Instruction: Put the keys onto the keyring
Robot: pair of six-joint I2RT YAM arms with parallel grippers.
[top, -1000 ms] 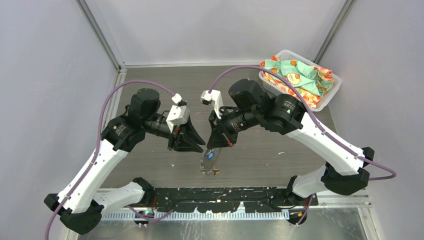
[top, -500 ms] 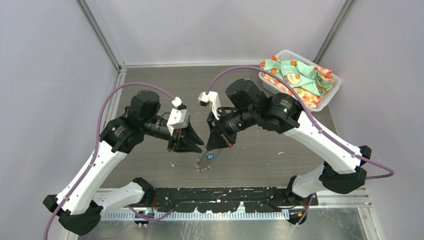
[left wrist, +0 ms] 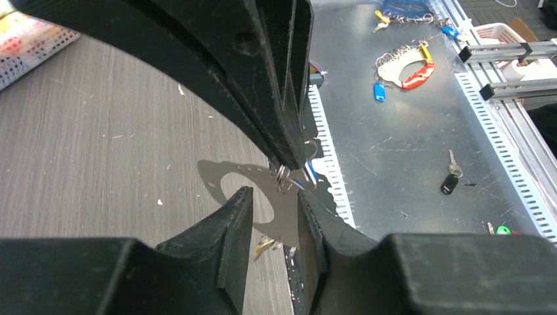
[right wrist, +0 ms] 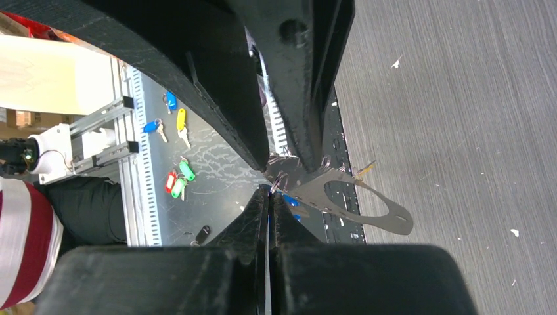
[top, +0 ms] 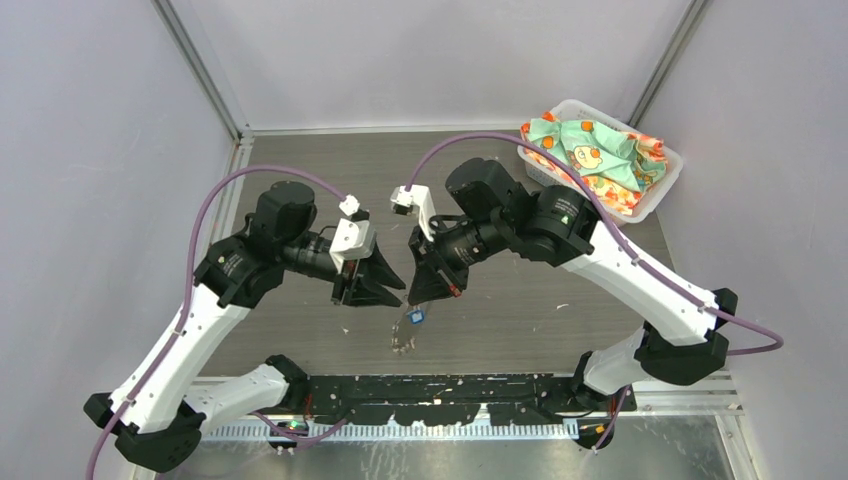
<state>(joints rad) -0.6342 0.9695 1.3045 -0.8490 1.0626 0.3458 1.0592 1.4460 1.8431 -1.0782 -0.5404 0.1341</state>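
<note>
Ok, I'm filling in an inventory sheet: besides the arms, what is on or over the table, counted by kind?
Keys: 2, a blue-headed key and a yellow-headed key
Keyring: 1
White basket of patterned cloth: 1
Total: 4

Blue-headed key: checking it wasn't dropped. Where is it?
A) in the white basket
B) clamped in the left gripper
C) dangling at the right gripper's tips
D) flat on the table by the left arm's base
C: the blue-headed key dangles just under the right gripper, beside its tips in the left wrist view.
</note>
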